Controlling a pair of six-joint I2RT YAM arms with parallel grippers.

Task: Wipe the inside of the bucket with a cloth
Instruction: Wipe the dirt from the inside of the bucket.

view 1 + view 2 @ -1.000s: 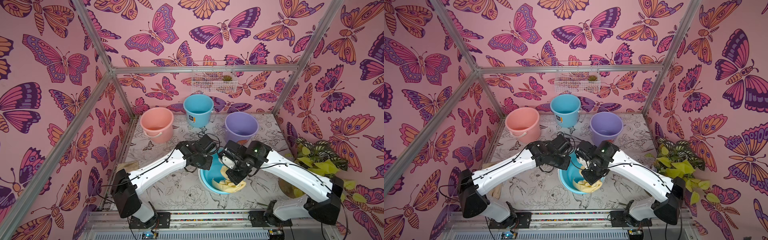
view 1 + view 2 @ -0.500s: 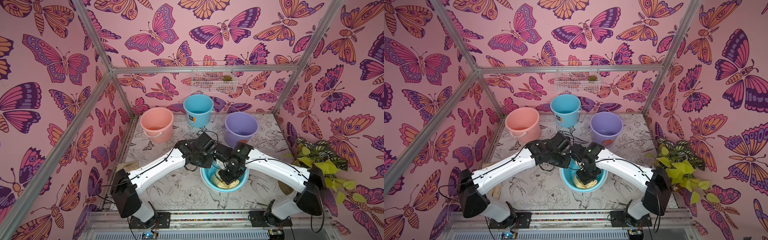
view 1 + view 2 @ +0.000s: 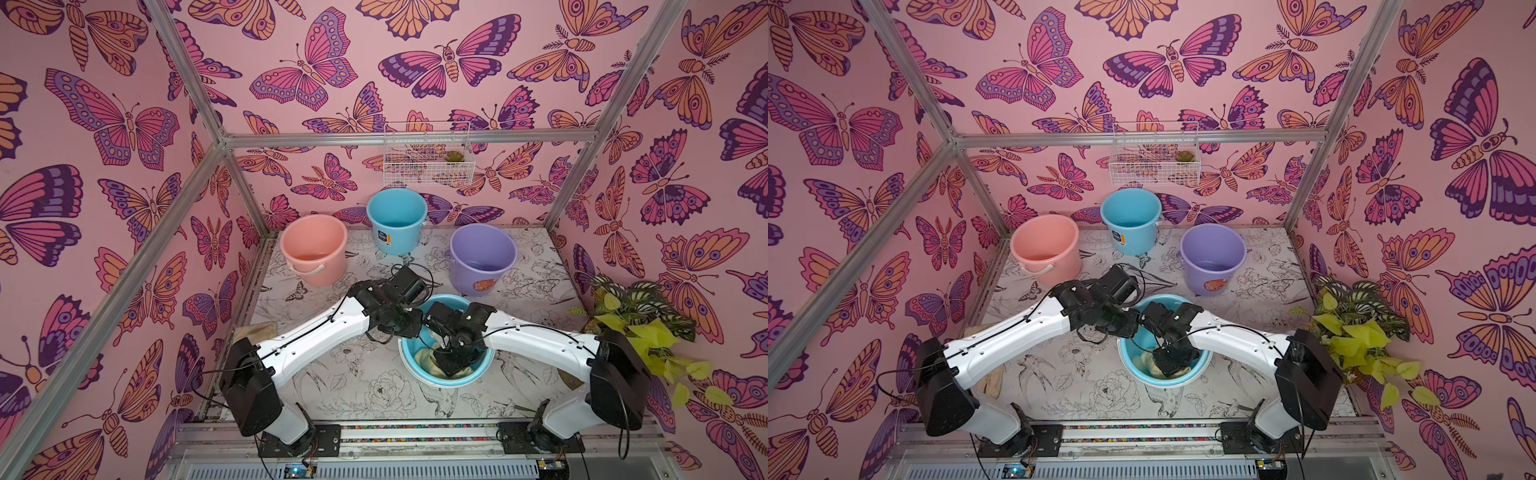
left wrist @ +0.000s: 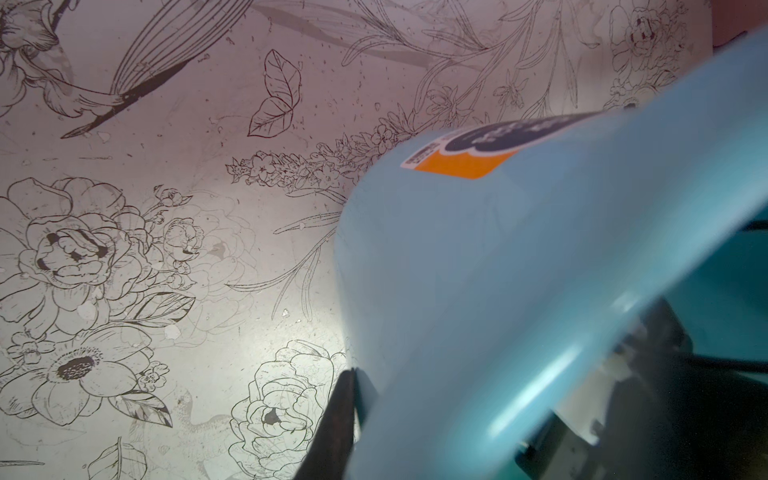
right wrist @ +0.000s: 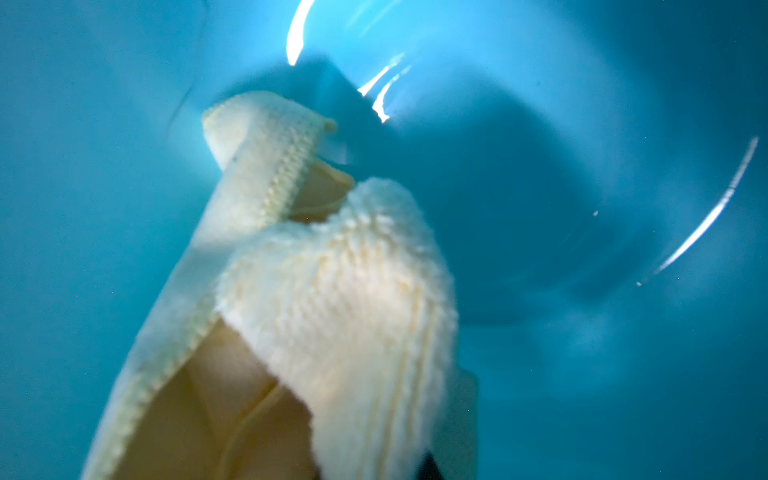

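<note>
In both top views we count four buckets: the near bucket (image 3: 408, 353), mouth up, and beyond it a pink bucket (image 3: 316, 270), blue bucket (image 3: 399, 239) and purple bucket (image 3: 478, 278). Left gripper (image 3: 417, 329) and right gripper (image 3: 452, 365) crowd its mouth, half hiding one cloth (image 3: 424, 358) inside. Left wrist: closed fingers (image 4: 337, 415) clamp its rim. Right wrist: the cloth (image 5: 345, 291), pinched in that gripper, stretches lengthwise towards its floor.

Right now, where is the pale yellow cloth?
In both top views the cloth sits inside the near blue bucket at the front centre of the table, pinched by the right gripper, with the purple bucket just behind.
</note>
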